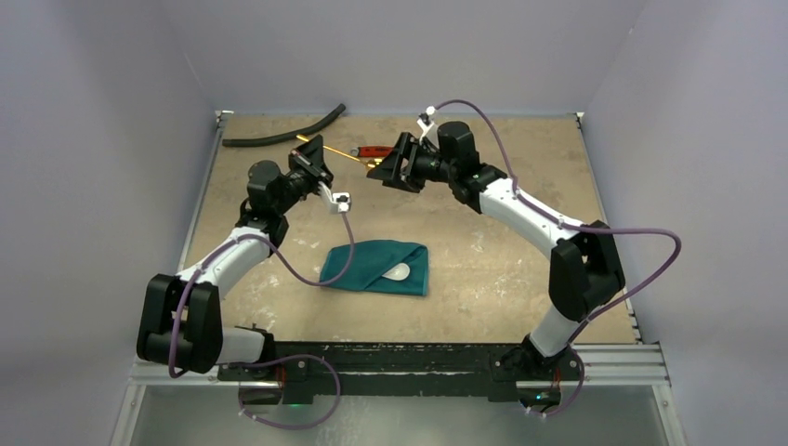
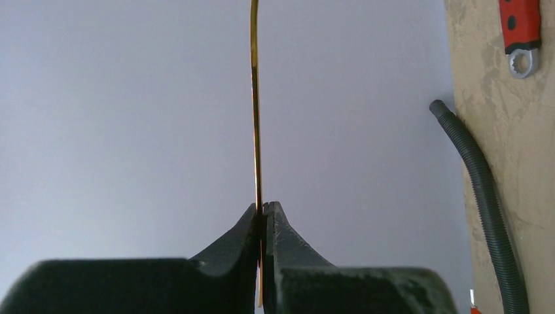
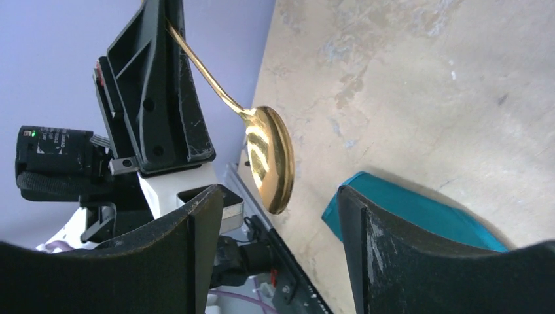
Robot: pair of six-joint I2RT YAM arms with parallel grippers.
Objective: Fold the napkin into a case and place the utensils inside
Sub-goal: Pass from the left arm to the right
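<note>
The teal napkin (image 1: 376,267) lies folded into a flat case on the table, with a white spoon (image 1: 398,272) showing at its open edge. My left gripper (image 1: 319,153) is raised at the back left and shut on the thin handle of a shiny gold spoon (image 2: 256,118). The bowl of the gold spoon (image 3: 269,157) hangs just in front of my right gripper (image 3: 278,193), which is open and apart from it. A corner of the napkin (image 3: 419,209) shows beyond the right finger. My right gripper (image 1: 381,173) faces the left one across the gold spoon (image 1: 342,152).
A red-handled wrench (image 1: 375,150) lies at the back of the table behind the grippers and shows as the wrench (image 2: 520,33) in the left wrist view. A black ribbed hose (image 1: 283,130) runs along the back left edge. Grey walls close in on three sides.
</note>
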